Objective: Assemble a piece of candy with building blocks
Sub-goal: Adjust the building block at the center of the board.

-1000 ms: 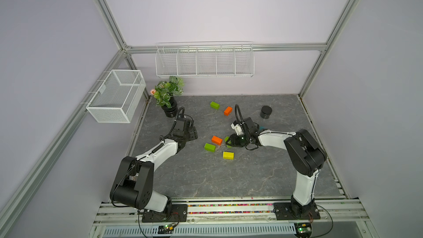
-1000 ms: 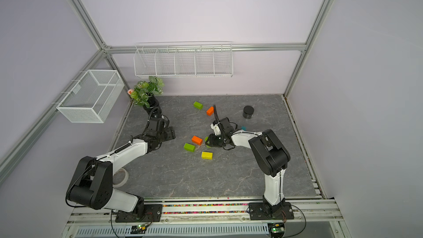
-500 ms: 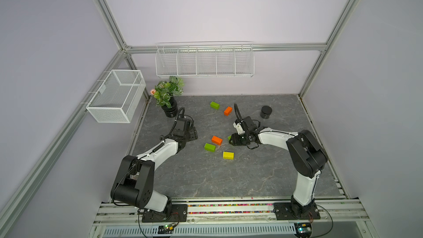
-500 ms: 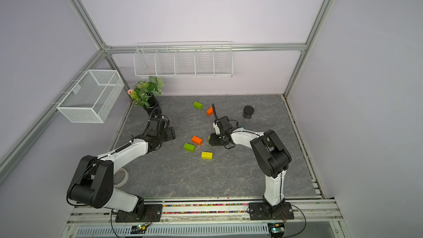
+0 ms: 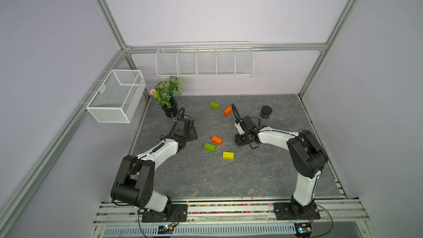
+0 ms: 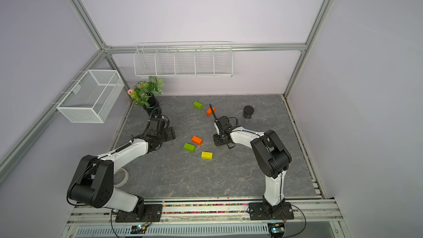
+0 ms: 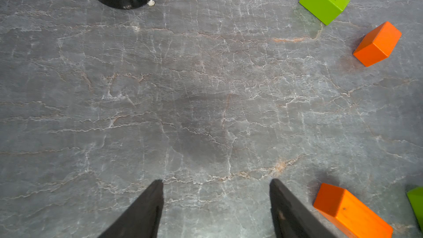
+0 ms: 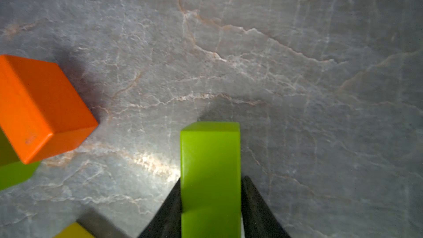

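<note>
While the left end effector (image 7: 216, 193) hangs low over a bare patch of the grey stone-patterned surface (image 7: 206, 92), its two black fingers (image 7: 146, 211) stand released, spread wide, with nothing between them. Both top views: it sits near the leafy green plant in a black pot (image 5: 169, 93), well left of the bricks. The building blocks lie scattered and are not joined into a piece of candy. Back group, near the rear wall: far green wooden brick (image 5: 214, 105), with the far orange wooden brick (image 5: 227, 111) just beside it to the right, a gap between them. Middle group, between the two arms: near green wooden brick (image 5: 209, 147), with the near orange wooden brick (image 5: 216, 140) just behind it. Cannot tell whether these two touch. The yellow wooden brick (image 5: 228, 155) lies to their right and nearer the robot's base, apart from both. The right end effector (image 8: 210, 187) is clenched on the held green wooden brick (image 8: 210, 156). One black finger presses each long side, and the brick's end projects past the fingertips, close over the surface. Cannot tell whether it rests on the surface. Farther right, toward the back, the black round jar (image 5: 266, 112) stands upright, apart from all the blocks.
</note>
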You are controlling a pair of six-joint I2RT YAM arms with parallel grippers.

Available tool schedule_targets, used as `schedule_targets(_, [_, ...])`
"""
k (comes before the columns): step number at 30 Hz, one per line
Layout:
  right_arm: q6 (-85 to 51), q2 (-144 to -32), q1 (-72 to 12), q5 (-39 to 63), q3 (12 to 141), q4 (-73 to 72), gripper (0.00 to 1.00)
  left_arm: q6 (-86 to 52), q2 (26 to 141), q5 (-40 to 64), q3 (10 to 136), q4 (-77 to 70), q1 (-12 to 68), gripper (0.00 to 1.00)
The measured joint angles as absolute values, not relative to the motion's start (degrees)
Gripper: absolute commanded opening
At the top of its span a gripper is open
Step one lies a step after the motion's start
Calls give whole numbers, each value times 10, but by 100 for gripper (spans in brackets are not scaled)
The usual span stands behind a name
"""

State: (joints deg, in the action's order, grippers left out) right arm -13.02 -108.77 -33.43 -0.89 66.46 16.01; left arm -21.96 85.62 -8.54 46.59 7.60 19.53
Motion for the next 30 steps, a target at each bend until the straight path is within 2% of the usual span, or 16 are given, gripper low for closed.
schedule_targets(5, [-75,-1088,-335,7,665,158,40,-220,858,-85,466,76,195,74])
schedule_targets(14, [-1,-1088,-340,120,664,156,40,-221,866,-85,466,76,195,74])
schedule_targets(18, [20,-1088,-352,138,664,160,47,-221,867,-85,466,76,195,74])
schedule_targets(19, [22,-1088,-355,137,664,161,52,-221,867,-85,466,76,195,74])
schedule_targets(25, [30,-1069,-366,77,651,154,53,-221,873,-84,466,76,195,74])
schedule_targets(30, [22,-969,-379,-8,599,137,53,-221,877,-80,466,76,195,74])
